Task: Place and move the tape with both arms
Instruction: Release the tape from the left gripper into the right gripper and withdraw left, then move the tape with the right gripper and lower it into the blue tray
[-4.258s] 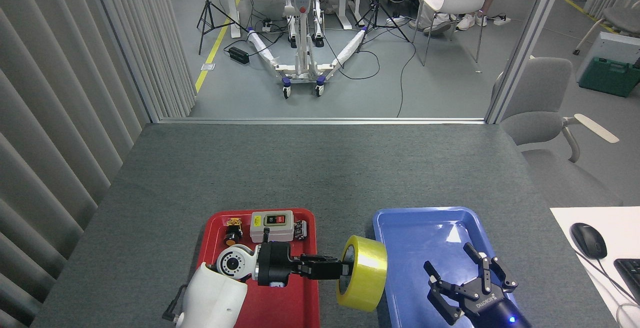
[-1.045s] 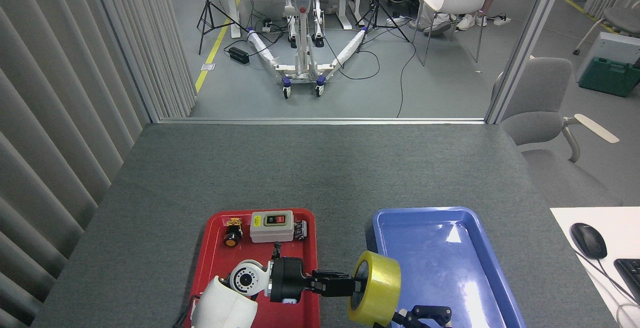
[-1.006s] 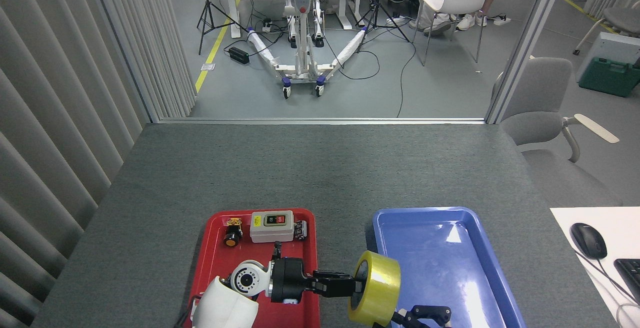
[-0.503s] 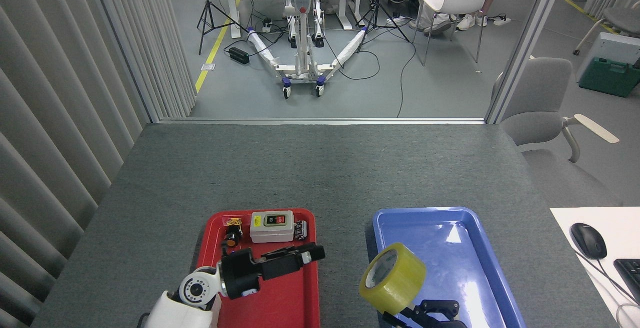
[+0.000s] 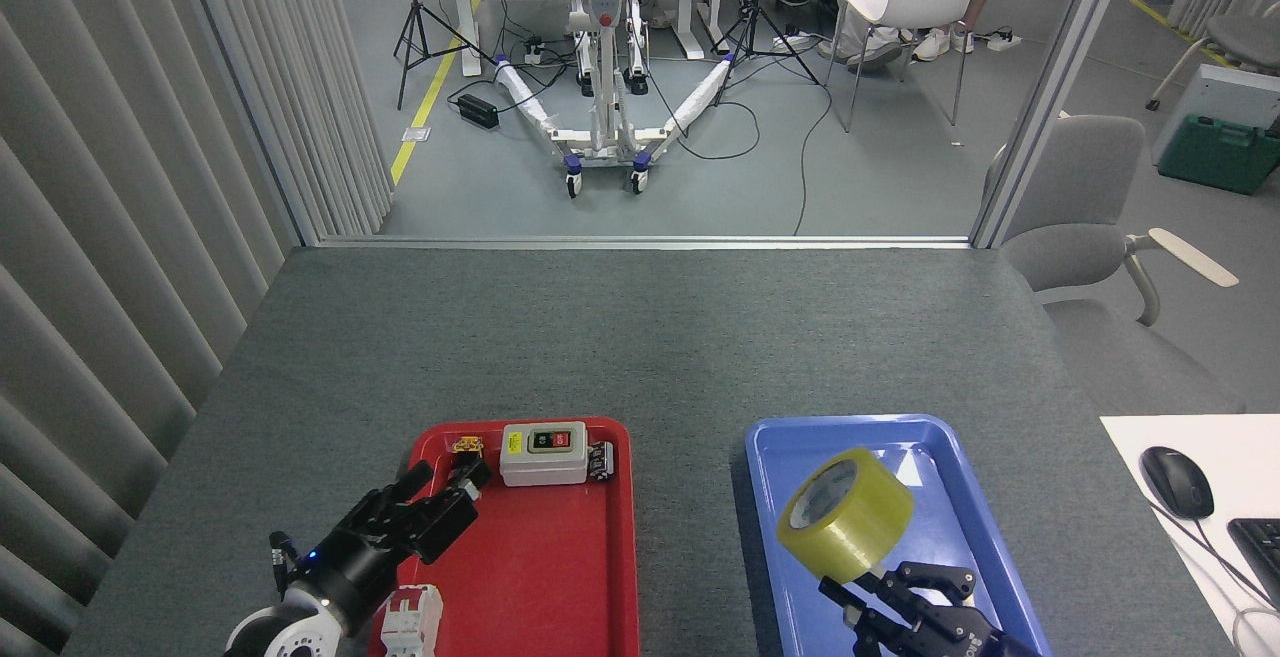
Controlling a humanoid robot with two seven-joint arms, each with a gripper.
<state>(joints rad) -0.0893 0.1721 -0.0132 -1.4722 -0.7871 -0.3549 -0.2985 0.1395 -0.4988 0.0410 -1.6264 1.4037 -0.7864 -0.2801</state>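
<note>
Handover was done: left gripper [image 5: 432, 497] had let go, empty, right gripper [image 5: 905, 592] carrying tape [image 5: 845, 514] over blue tray [image 5: 985, 547].

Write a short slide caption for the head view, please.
Right gripper holds the tape above the blue tray; left gripper is over the red tray.

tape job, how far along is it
Done: the tape is out of the left claw, which sits over the red tray. In hand: the right claw holds the roll up over the blue tray. Left: setting it down there.
</note>
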